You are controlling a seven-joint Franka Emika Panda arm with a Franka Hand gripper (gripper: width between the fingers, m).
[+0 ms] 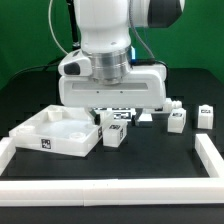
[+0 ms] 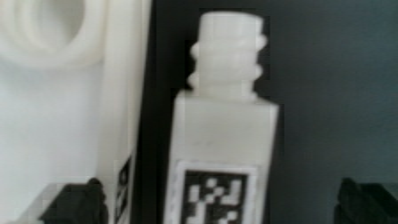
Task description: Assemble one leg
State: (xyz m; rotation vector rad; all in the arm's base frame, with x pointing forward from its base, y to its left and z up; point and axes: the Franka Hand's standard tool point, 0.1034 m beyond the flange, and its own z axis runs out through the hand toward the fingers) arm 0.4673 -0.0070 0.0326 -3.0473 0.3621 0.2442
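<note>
In the wrist view a white squarish leg (image 2: 228, 130) lies on the black table, its threaded peg end pointing away and a black-and-white tag on its top face. My gripper (image 2: 222, 203) is open. Its dark fingertips (image 2: 80, 203) stand on either side of the leg with gaps, not touching it. In the exterior view the gripper (image 1: 112, 115) hangs low over this leg (image 1: 113, 136), which lies just beside the right edge of the large flat white panel (image 1: 55, 135). The fingers show below the hand there.
The panel edge and a round corner socket (image 2: 54, 35) lie close beside the leg. Other legs (image 1: 177, 121) (image 1: 206, 115) lie at the exterior view's right. A raised white border (image 1: 110, 190) frames the front and right of the table.
</note>
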